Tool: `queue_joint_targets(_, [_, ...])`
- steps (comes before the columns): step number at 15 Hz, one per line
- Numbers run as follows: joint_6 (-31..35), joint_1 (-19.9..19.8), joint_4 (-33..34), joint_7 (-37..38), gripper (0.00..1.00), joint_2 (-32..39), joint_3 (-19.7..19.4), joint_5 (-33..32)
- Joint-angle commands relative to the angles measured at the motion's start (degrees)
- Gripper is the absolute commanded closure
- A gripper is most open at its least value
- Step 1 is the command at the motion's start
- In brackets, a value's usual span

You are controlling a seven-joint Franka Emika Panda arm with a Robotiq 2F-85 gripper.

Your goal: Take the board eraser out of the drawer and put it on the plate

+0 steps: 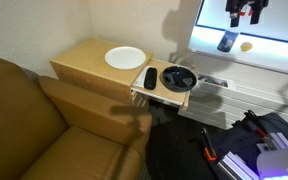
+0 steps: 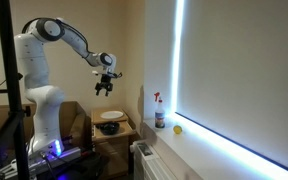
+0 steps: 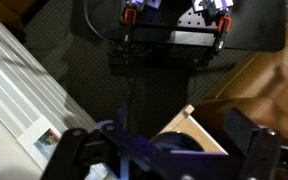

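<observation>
The board eraser [image 1: 150, 77], a small black oblong block, lies in the open pale wooden drawer [image 1: 160, 97] beside a round black dish [image 1: 178, 77]. The white plate [image 1: 125, 57] sits on top of the cabinet and also shows in an exterior view [image 2: 112, 116]. My gripper [image 1: 246, 14] hangs high in the air, well above and away from the drawer, open and empty; it shows in both exterior views [image 2: 106, 88]. In the wrist view my open fingers [image 3: 159, 150] frame a corner of the drawer [image 3: 189, 116] far below. The eraser is hidden there.
A brown leather sofa [image 1: 34, 125] stands against the cabinet [image 1: 84, 62]. A spray bottle [image 2: 160, 110] and a yellow ball [image 2: 177, 129] stand on the window ledge. A white radiator [image 3: 19, 95] and dark equipment [image 1: 244, 150] are on the floor.
</observation>
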Motion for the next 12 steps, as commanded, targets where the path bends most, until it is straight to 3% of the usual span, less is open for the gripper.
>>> queue_joint_targets(1, [2.33,2.08,-2.29,2.28,0.0,4.41,3.17,0.34])
queue_joint_targets(6, [1.44,2.45,-2.0,2.71,0.0,4.83,3.99,0.03])
queue_joint_targets(8, [3.04,2.53,-0.87,3.57,0.0,9.21,3.72,5.26])
queue_joint_targets(12, [11.37,4.75,2.3,9.24,0.0,18.65,6.46,23.42])
